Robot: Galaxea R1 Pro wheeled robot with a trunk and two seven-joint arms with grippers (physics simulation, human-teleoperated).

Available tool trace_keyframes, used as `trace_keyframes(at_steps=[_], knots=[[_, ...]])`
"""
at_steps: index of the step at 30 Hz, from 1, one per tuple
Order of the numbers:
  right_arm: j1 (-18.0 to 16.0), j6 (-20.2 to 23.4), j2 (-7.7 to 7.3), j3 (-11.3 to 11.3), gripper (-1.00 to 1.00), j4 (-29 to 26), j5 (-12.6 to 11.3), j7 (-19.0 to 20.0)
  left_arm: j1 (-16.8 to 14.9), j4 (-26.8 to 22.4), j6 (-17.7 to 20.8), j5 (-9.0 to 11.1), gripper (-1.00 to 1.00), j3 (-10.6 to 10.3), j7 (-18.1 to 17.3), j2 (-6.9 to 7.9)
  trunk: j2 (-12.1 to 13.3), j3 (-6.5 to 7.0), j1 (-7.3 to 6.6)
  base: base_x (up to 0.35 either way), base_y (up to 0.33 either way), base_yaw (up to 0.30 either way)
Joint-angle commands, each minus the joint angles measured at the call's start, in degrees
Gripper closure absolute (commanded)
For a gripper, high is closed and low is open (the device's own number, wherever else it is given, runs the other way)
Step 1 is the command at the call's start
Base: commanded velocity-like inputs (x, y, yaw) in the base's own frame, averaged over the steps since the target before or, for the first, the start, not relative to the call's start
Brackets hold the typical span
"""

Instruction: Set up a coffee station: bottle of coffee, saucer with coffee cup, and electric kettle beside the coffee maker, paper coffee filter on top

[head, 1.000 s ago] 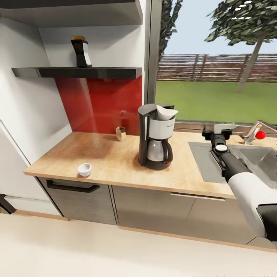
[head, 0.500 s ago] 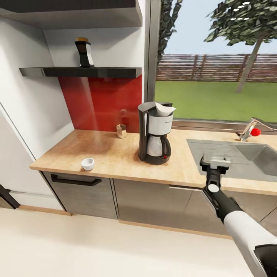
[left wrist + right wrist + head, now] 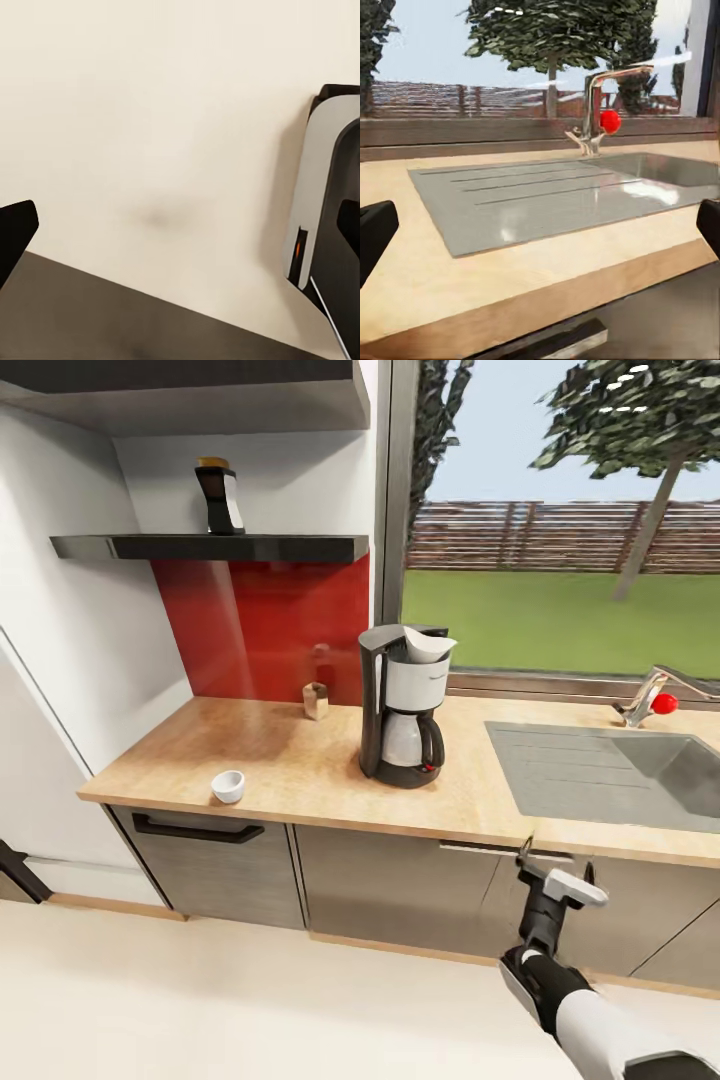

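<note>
Judging from the head view, the filter (image 3: 428,644) already sat in the top of the coffee maker (image 3: 402,707), so I took the step in hand to be fetching the bottle of coffee (image 3: 219,498) from the shelf (image 3: 290,547). Done well, that called for raising my right gripper (image 3: 555,876) clear of the countertop (image 3: 300,760) edge before reaching up and across. The gripper hung below the counter front, well apart from the bottle, high and to the left. The coffee cup (image 3: 228,786) stood near the counter's front left edge.

My left wrist view showed pale floor; both fingertips sat at the frame's sides, spread and empty.

My right wrist view faced the sink (image 3: 585,191) and faucet (image 3: 600,112), fingertips likewise parted, holding nothing.
</note>
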Motion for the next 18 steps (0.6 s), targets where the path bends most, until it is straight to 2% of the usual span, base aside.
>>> trace_keyframes(at_steps=[1, 3, 10, 16, 18], knots=[[0.0, -1.6, 0.44, 0.4, -1.00, 1.2, 0.2, -0.6, 0.0, 0.1, -0.2, -0.1, -1.00, 0.4, 0.0, -0.05, -0.1, -0.11, 0.03, 0.000, 0.000, 0.000], [0.3, -1.9, 1.45, 0.4, -1.00, 4.4, 0.1, -0.8, 0.0, 0.1, -0.2, -0.1, -1.00, 0.4, 0.0, -0.12, -0.1, -0.11, 0.03, 0.000, 0.000, 0.000], [1.6, -1.9, 2.43, 0.4, -1.00, 10.7, 0.0, -0.9, 0.0, 0.1, -0.2, -0.1, -1.00, 0.4, 0.0, -0.24, -0.1, -0.11, 0.03, 0.000, 0.000, 0.000], [7.0, -1.9, 3.43, 0.4, -1.00, 12.2, 0.0, -0.7, 0.0, 0.1, -0.2, -0.1, -1.00, 0.4, -0.1, -0.34, -0.1, -0.11, 0.03, 0.000, 0.000, 0.000], [9.7, -1.9, 4.30, 0.4, -1.00, 12.4, 0.0, -0.6, 0.0, 0.1, -0.2, -0.1, -1.00, 0.4, -0.1, -0.44, -0.1, -0.11, 0.03, 0.000, 0.000, 0.000]])
